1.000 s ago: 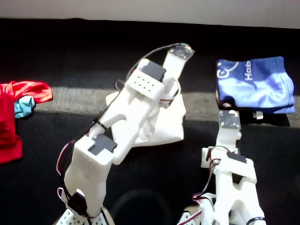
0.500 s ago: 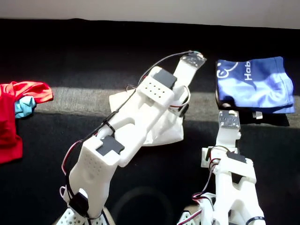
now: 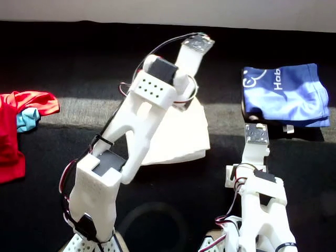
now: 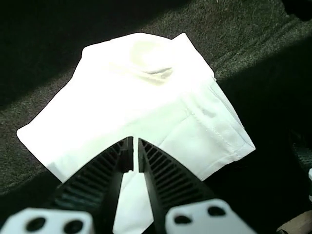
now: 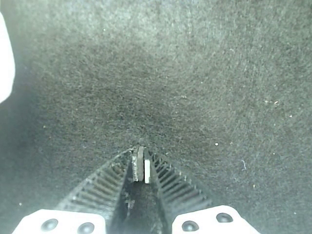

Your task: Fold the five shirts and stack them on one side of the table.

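- One is folded but unstacked — white shirt; two are stacked — blue shirt (image 3: 286, 94) on black shirt.
- Red shirt (image 3: 13, 131) and turquoise shirt (image 3: 26, 119) are left crumpled.
- Left pincer (image 4: 135, 142) and right pincer (image 5: 141, 155) are clenched empty.

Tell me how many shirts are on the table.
5: red shirt at the left edge, cyan shirt bunched against it, white shirt in the middle, blue shirt folded at the right, black shirt under it. More may be hidden.

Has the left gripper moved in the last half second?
Yes. The left gripper rose over the white shirt.
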`<state>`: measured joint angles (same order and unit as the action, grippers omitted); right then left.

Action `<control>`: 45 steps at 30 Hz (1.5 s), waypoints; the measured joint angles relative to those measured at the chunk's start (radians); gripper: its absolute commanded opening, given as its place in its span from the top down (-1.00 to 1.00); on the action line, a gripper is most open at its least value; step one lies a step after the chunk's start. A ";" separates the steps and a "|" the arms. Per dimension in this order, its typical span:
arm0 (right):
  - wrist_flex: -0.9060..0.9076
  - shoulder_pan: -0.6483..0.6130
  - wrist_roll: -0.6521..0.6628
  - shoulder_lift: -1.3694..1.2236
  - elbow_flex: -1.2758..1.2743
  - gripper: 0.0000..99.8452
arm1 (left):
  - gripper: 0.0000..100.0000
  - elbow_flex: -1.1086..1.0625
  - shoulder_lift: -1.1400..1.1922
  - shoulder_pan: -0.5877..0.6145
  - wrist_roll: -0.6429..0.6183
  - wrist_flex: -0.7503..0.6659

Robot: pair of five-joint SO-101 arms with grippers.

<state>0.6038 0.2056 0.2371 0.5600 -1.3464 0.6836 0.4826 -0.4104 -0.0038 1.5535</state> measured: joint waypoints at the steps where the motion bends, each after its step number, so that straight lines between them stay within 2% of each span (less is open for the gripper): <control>1: 0.000 0.000 0.000 0.000 0.000 0.99 | 0.98 -0.008 0.006 0.005 0.000 0.000; 5: 0.000 0.000 0.000 0.000 0.000 0.99 | 0.98 -0.017 0.103 0.029 0.000 -0.064; 10: 0.000 0.000 0.000 0.000 0.000 0.99 | 0.98 -0.018 0.212 0.048 -0.011 -0.273; 14: 0.000 0.000 0.000 0.000 0.000 0.99 | 0.98 -0.018 0.236 0.018 -0.083 -0.368; 18: 0.000 0.000 0.000 0.000 0.000 0.99 | 0.98 -0.018 0.273 -0.038 -0.104 -0.407; 25: 0.000 0.000 0.000 0.000 0.000 0.99 | 0.98 -0.018 0.272 -0.100 -0.107 -0.402; 30: 0.000 0.000 0.000 0.000 0.000 0.99 | 0.98 -0.018 0.152 -0.083 -0.107 -0.298; 33: 0.017 0.000 0.000 0.002 0.008 0.99 | 0.98 -0.023 0.069 -0.020 -0.107 -0.212; 36: 0.132 0.002 -0.014 -0.008 0.097 0.99 | 0.98 -0.023 0.035 0.071 -0.107 -0.137; 42: 0.439 0.000 -0.064 -0.009 0.486 0.99 | 0.98 -0.080 0.046 0.242 -0.107 -0.072; 45: 0.537 -0.091 -0.098 -0.009 0.664 0.99 | 0.98 -0.133 0.100 0.295 -0.107 -0.091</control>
<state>1.1408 0.1151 0.1389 0.5508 -0.6820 0.5501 0.5823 -0.1158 -0.1112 1.4630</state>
